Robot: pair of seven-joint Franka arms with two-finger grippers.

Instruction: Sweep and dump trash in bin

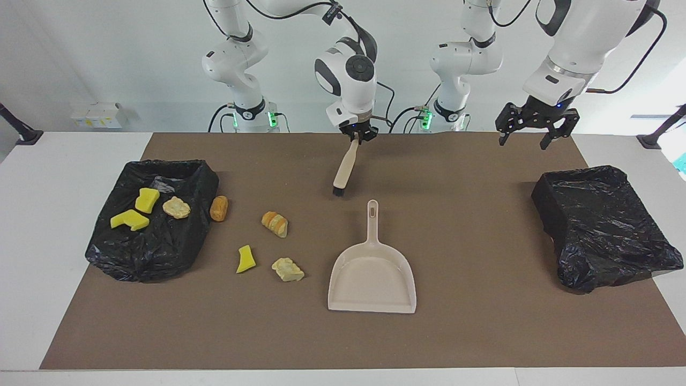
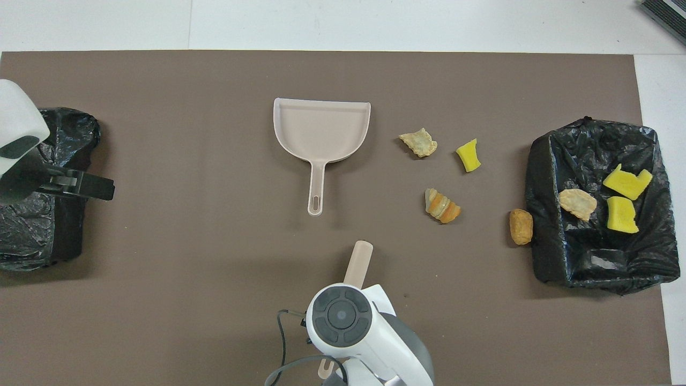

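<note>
The right gripper [image 1: 360,135] hangs raised with fingers pinched together, while the left gripper [image 1: 531,131] hovers spread wide.

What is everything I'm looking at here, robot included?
Trash on the mat: four scraps, one yellow, three golden-brown, toward the right arm's end.
Trash in a bin: three scraps, two yellow, one golden-brown.
Bins: two, black-lined, one at the right arm's end, one at the left arm's end.
Dustpan: one, beige, mid-table.
Brush: one, beige with black bristles, held tilted over the mat.
Right gripper: shut on the brush handle.
Left gripper: open, waiting above the mat near its bin.
</note>
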